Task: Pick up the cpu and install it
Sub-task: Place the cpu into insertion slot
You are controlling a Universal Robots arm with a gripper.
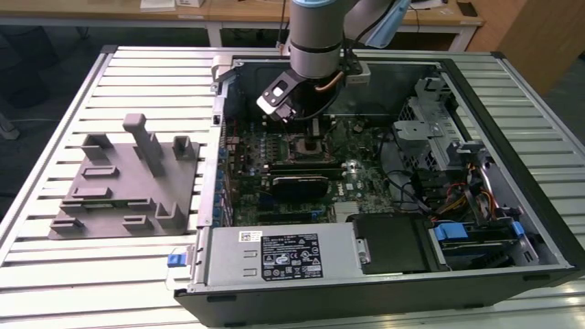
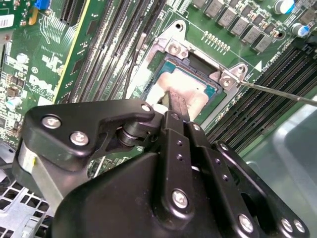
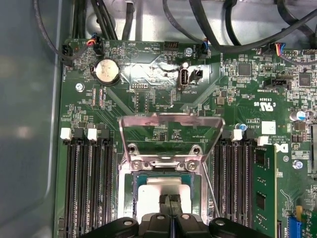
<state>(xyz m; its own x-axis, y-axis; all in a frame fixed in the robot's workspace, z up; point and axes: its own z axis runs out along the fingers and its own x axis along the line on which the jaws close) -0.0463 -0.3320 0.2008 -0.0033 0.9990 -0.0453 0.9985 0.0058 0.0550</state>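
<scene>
Now the cpu (image 2: pixel 195 91) is laid in the socket (image 2: pixel 172 48), with the gripper (image 2: pixel 174 104) closed together over it. It should be kept flat and pressed softly.

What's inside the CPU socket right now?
The cpu, silvery top showing, load plate raised. The gripper covers its middle; whatever lies beneath it is hidden.

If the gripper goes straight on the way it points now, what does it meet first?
Most likely the cpu: the gripper points down at its silvery top, very near it, perhaps touching.
</scene>
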